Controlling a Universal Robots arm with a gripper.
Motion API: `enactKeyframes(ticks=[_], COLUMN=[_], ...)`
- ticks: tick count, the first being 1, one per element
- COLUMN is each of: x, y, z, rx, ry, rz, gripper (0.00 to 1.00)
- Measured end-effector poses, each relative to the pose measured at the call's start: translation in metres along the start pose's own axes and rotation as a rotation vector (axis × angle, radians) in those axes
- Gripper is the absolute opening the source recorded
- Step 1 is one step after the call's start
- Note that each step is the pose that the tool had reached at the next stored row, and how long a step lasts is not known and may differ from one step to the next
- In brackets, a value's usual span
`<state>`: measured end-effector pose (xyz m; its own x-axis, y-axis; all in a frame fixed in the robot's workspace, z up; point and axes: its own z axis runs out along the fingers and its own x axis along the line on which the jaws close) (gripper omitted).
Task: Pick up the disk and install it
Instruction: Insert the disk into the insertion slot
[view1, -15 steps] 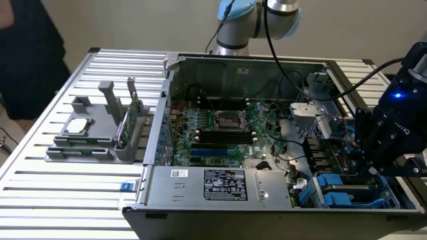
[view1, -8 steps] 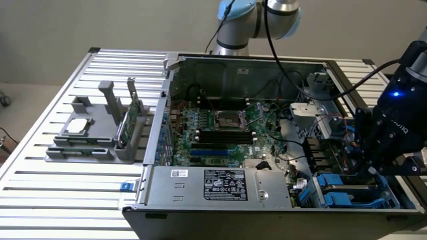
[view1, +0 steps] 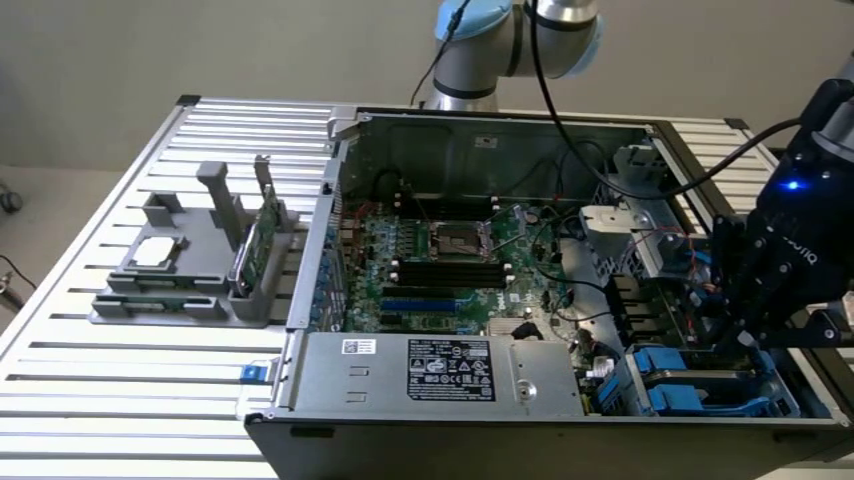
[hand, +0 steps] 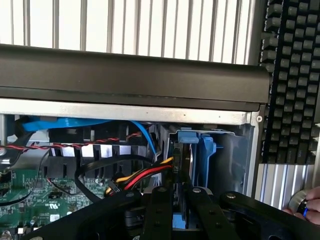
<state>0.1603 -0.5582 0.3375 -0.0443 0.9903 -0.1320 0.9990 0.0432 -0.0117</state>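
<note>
While the claw (view1: 731, 335) hangs over the drive corner of the open computer case (view1: 467, 150), it is clenched on the disk (hand: 179, 161). The disk stands edge-on between the two fingers (hand: 159, 205), with a blue rail at the end away from the claw.

Well apart from the claw, toward the exterior view's left, a grey holder (view1: 187, 270) stands on the slatted desk (view1: 134, 400). It carries a square chip (view1: 156, 252) and an upright green circuit card (view1: 267, 235).

Nearer the claw, the motherboard (view1: 400, 240) lies on the case floor. The power supply (view1: 427, 370) sits between the motherboard and the near case wall.

Just beside the claw are the blue drive brackets (view1: 674, 368). In the wrist view, red and yellow cables (hand: 145, 175) run close to one finger, and a blue bracket wall (hand: 207, 155) stands just beside the disk.

Beyond the case wall, a black keyboard (hand: 290, 75) rests on the desk, and a person's hand (hand: 305, 207) is near it.
</note>
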Motion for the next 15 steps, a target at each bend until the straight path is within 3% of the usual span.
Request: enactKeyframes(ticks=[15], x=[-0.0010], y=[0.0001], z=[0.0000], rx=[0.0098], ry=[0.0003], rz=[0.002], gripper=[0.17])
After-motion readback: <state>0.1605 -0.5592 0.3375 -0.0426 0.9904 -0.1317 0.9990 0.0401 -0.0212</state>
